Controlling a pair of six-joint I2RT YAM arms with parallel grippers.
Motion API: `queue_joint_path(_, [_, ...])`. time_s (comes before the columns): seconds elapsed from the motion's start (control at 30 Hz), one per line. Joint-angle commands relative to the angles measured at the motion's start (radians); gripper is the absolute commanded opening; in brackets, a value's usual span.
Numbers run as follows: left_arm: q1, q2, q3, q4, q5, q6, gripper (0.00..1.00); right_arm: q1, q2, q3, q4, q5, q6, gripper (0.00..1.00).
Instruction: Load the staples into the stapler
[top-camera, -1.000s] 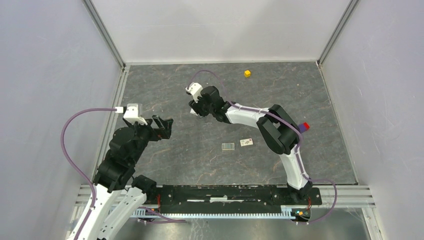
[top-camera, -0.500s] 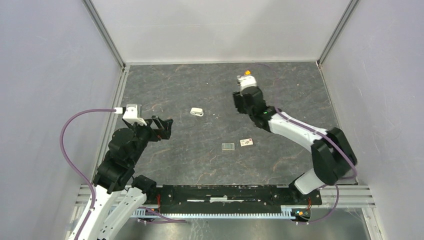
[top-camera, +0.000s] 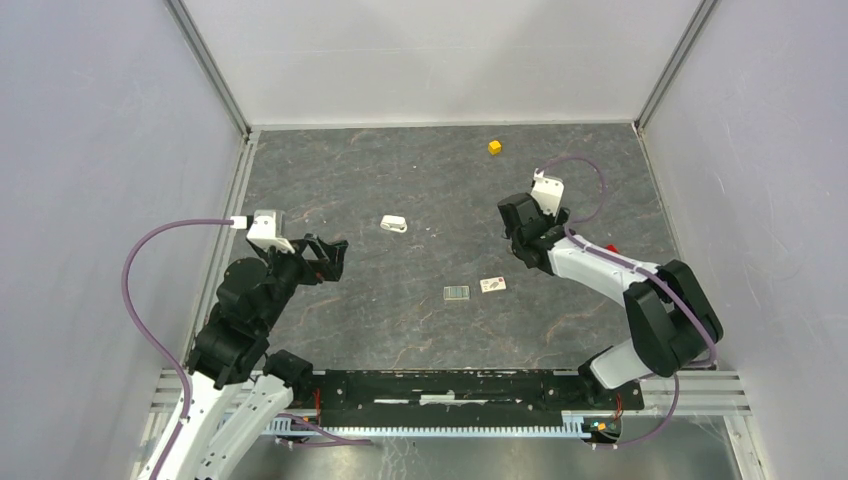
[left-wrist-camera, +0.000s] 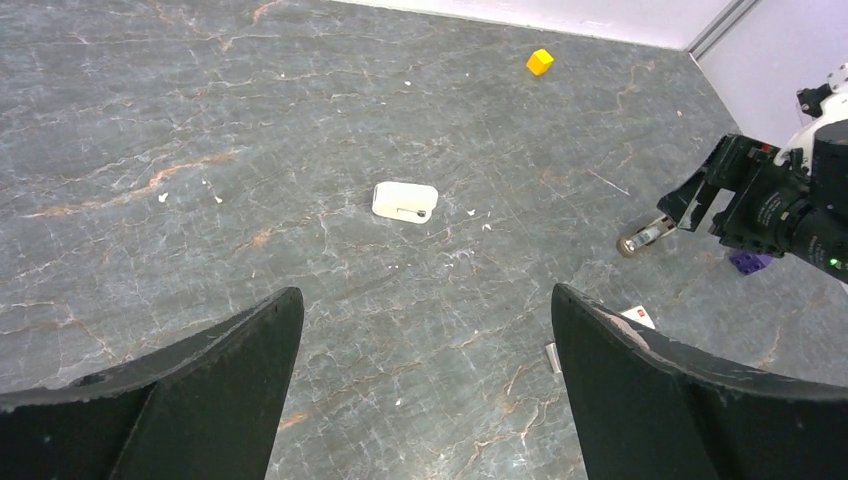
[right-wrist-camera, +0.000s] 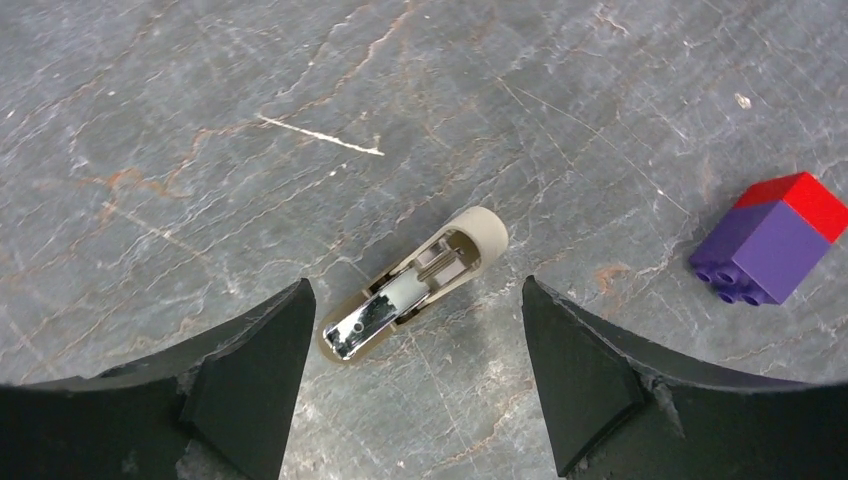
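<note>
The white stapler (top-camera: 393, 223) lies alone and untouched on the grey marbled surface (top-camera: 350, 330). To its left and nearer the arms' bases, the left tool (left-wrist-camera: 425, 300) gapes fully and holds nothing. The staples (top-camera: 457, 293) lie right of the stapler and nearer the bases, just beside a pale card (top-camera: 492, 285). Farther right of the stapler, the right tool (right-wrist-camera: 415, 288) stands wide open (gripping nothing) — its fingers flank, without touching, a beige oblong piece (right-wrist-camera: 445, 255) with a chrome insert. A red-and-purple brick (right-wrist-camera: 770, 240) sits nearby.
</note>
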Motion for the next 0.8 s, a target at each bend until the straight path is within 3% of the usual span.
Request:
queue_joint_path(0.0, [-0.003,-0.011,-0.001,0.021,-0.004,0.041,1.0,-0.013,0.042,0.002,0.004,0.091,0.139,0.83])
queue_joint_path(0.23, [-0.002,-0.014,-0.005,0.02,-0.011,0.041,1.0,-0.049,0.14,0.047,0.042,0.08,0.128,0.81])
queue_joint_path(0.43, [-0.001,-0.011,-0.006,0.02,-0.02,0.039,1.0,-0.064,0.167,0.033,0.153,0.044,0.0,0.65])
queue_joint_path(0.77, [-0.002,0.019,-0.011,0.009,-0.065,0.002,1.0,-0.06,0.173,0.021,0.33,-0.26,-0.349,0.43])
